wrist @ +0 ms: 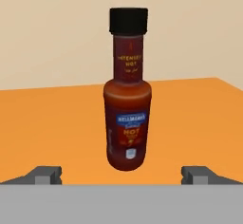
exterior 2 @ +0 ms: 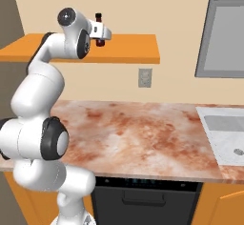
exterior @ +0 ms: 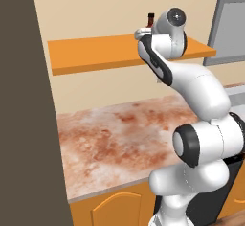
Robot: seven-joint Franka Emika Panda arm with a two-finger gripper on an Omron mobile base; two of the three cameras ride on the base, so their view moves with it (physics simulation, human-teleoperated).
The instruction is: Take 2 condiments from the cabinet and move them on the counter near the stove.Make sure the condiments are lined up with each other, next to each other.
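Note:
A dark-red sauce bottle with a black cap stands upright on the flat orange cabinet shelf. My gripper is open, one fingertip on each side of the bottle's base and a little short of it, touching nothing. From the base cameras the hand is up at the shelf, and the bottle peeks out just beyond the gripper. The mottled reddish counter lies below. The stove is out of view.
A dark wall panel closes off the left. A grey steel unit hangs at upper right, above a pale sink set in the counter. A wall outlet sits under the shelf; a black appliance front is below the counter.

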